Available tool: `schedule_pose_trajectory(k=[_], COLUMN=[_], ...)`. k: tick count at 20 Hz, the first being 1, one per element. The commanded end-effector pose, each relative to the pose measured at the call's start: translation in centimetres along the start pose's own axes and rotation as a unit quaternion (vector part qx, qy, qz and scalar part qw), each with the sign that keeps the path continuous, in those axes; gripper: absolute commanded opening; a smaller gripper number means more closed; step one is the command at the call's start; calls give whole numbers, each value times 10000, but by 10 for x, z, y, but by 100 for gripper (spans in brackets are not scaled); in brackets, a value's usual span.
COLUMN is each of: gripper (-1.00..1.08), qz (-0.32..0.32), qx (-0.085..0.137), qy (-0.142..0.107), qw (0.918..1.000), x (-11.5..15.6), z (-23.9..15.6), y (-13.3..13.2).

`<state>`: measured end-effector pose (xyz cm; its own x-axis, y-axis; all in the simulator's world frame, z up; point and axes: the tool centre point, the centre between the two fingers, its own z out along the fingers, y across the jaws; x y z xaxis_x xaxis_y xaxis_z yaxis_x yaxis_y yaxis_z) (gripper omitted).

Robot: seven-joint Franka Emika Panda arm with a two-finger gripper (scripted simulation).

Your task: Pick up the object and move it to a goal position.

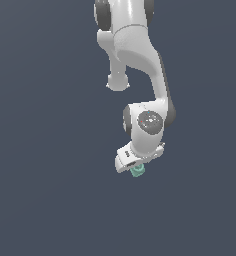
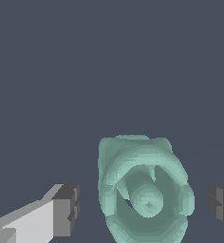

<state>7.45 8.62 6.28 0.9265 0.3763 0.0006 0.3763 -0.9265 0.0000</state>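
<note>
Jaws spread, one dark pad each side of the object [image 2: 142, 190], neither touching it. Gripper [image 2: 144, 201] straddles it, placed for a pinch. Exterior view: object [image 1: 137, 171] sits just under the gripper [image 1: 135, 167].

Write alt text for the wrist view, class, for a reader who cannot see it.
A small teal-green blocky object with a spiral-like ring on its facing side sits between the two dark fingertips of the open gripper, with a visible gap on each side. Behind it is only a plain dark blue-grey surface.
</note>
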Motion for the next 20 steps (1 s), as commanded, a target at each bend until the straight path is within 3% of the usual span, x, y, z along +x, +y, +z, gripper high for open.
schedule_pose_trajectory(k=[1,8,9,20], gripper=[100,100,-100,-100], qz=[-4,-7,-7,-7], qx=[1,0,0,0], qy=[-4,-3,-3,-3], qw=[10000,10000,10000,10000], x=[-1,1,1,1], z=[14,22,22,22], y=[0,0,0,0])
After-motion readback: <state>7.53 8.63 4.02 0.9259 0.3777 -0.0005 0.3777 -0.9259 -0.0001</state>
